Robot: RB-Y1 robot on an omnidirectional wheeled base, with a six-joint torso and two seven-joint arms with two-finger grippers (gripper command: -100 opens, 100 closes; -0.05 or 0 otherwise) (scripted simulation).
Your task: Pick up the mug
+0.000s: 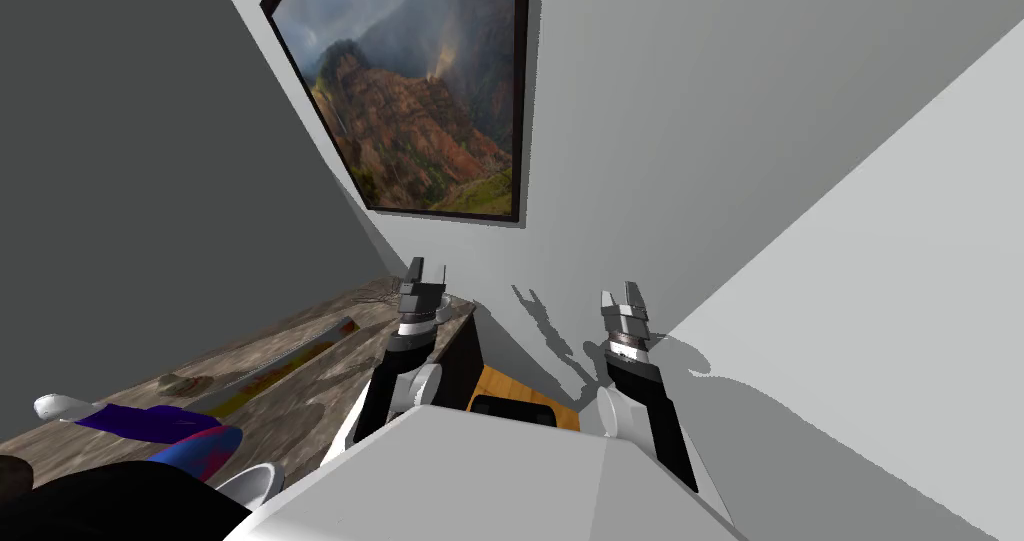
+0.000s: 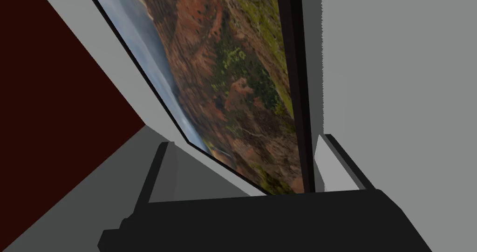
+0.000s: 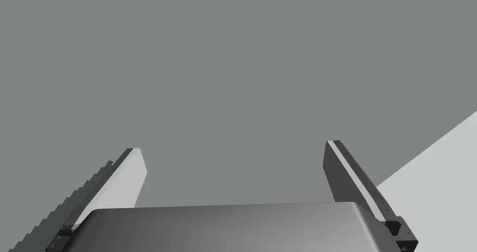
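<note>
A counter (image 1: 300, 365) is set along the left wall (image 1: 120, 165), and a framed picture (image 1: 420, 95) is hung on the far wall (image 1: 650, 115) beyond its end. The left gripper (image 1: 428, 268) is held above that end (the right gripper (image 1: 620, 293) is kept to its right, off the counter). A cloth (image 1: 150, 423) is laid on the near end.

The left gripper (image 1: 428, 268) stands over the far end of the wooden top (image 1: 320, 395), close to the corner where the dark side wall (image 1: 120, 165) meets the grey back wall (image 1: 700, 145). A framed picture (image 1: 430, 95) hangs on the back wall above it, leaving open air between its lower edge and the top. A yellow strip (image 1: 285, 363) lies along the middle of the top. A purple cloth (image 1: 165, 427) and a white thing (image 1: 60, 406) crowd the near end. The right gripper (image 1: 618, 292) hangs in open air past the top's end, with the back wall ahead and a pale wall (image 1: 900, 315) on its right.
</note>
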